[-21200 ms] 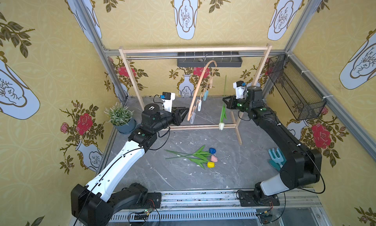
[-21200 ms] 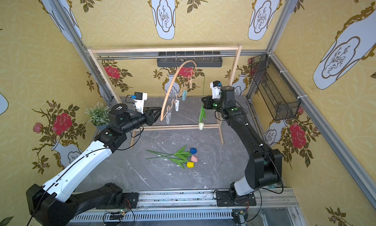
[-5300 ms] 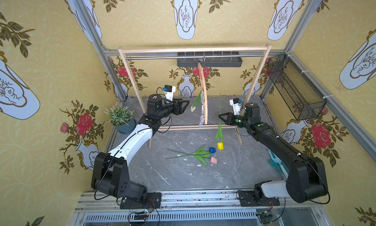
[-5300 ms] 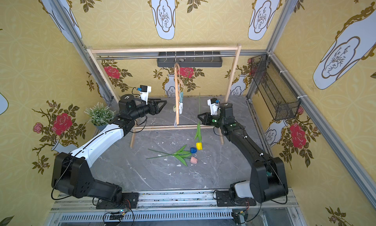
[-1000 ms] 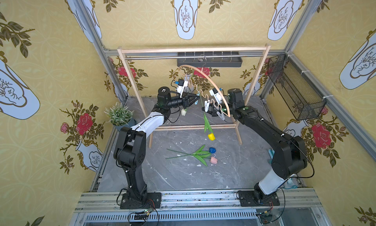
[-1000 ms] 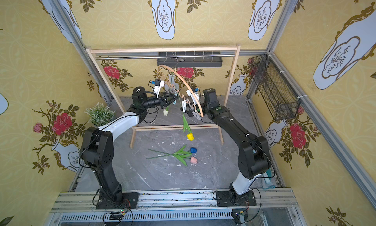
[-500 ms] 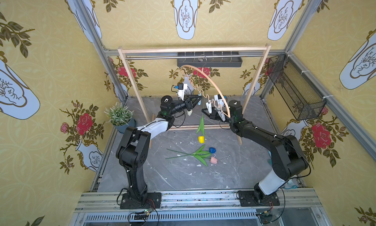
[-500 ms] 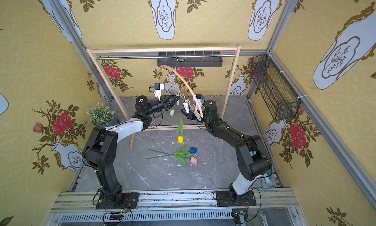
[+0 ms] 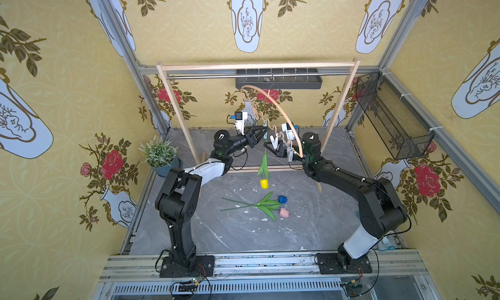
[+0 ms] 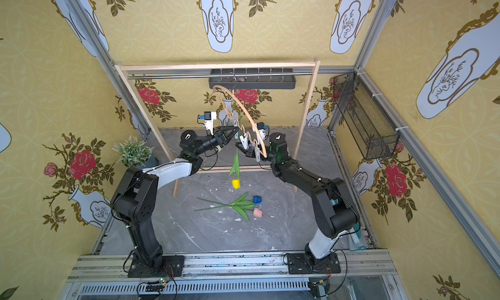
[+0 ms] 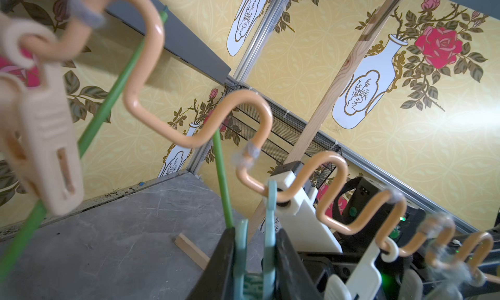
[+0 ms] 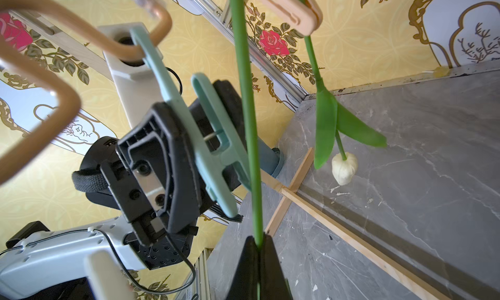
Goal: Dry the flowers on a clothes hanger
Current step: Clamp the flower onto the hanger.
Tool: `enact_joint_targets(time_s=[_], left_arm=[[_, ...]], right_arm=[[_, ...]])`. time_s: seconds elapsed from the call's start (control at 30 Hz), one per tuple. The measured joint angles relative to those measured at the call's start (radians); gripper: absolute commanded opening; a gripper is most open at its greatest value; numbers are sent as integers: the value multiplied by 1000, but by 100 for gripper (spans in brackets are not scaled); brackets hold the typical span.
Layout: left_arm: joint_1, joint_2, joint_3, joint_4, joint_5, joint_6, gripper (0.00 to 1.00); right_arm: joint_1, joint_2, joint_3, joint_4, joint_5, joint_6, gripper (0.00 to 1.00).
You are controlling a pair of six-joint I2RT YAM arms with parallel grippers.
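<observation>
Your clothes hanger (image 11: 157, 33) hangs from the rack rail (image 9: 200, 76). Your left gripper (image 11: 254, 242) squeezes its light-blue peg (image 12: 205, 139). Your right gripper (image 12: 258, 244) pinches the yellow tulip (image 9: 263, 167) by its stem, head down, beside that peg. The white tulip (image 12: 344, 168) hangs clipped. The blue tulip (image 9: 282, 199) and pink tulip (image 9: 284, 212) lie on the floor (image 9: 230, 231).

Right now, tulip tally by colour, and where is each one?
White tulip: 1, clipped in the cream peg
Yellow tulip: 1, stem pinched in the right gripper
Blue tulip: 1, on the floor
Pink tulip: 1, on the floor
Total: 4
</observation>
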Motion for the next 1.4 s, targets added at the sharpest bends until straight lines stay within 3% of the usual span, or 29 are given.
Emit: enact_joint_targets(time_s=[0.87,1.1,1.27,1.4], left_arm=[[-37,29,-48,155,-97,-87,3],[-37,31,-66,188,-103,-90,6],[-38,31,-69,195,-104,-89,12],[-38,29,-71,193,-103,-86,29]], right_arm=[[7,29,7,105,-6,37,0],[5,19,6,103,-7,34,0],[4,16,6,101,-11,34,0],[3,16,7,100,-16,34,0]])
